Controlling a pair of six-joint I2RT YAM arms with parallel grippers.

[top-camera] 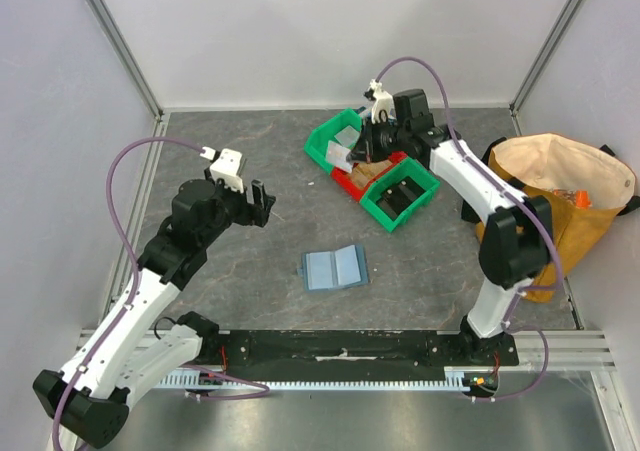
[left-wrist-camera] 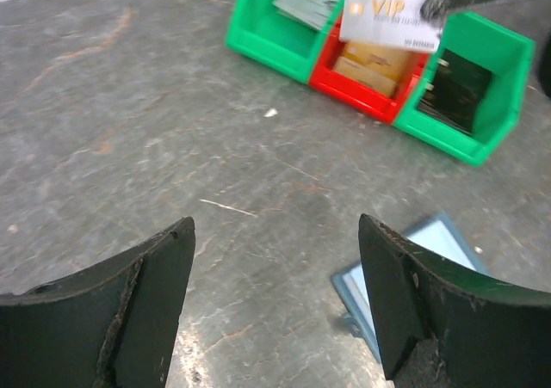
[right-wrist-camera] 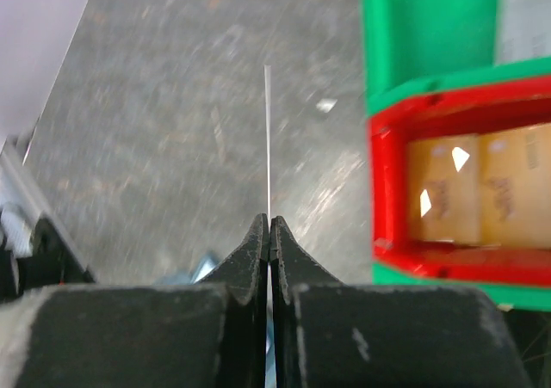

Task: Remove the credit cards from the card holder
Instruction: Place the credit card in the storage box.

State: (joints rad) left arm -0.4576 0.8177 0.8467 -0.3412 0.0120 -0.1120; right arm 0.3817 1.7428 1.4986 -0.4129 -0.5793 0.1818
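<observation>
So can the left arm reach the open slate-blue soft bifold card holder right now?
Probably yes: the left gripper is open and empty, and nothing lies between it and the card holder.

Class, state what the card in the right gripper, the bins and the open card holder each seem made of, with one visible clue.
The card looks like stiff plastic: edge-on it is a thin straight line. The bins are probably moulded plastic: uniform bright colour, smooth walls. The card holder is matte, no shine, perhaps fabric or faux leather; unclear.
</observation>
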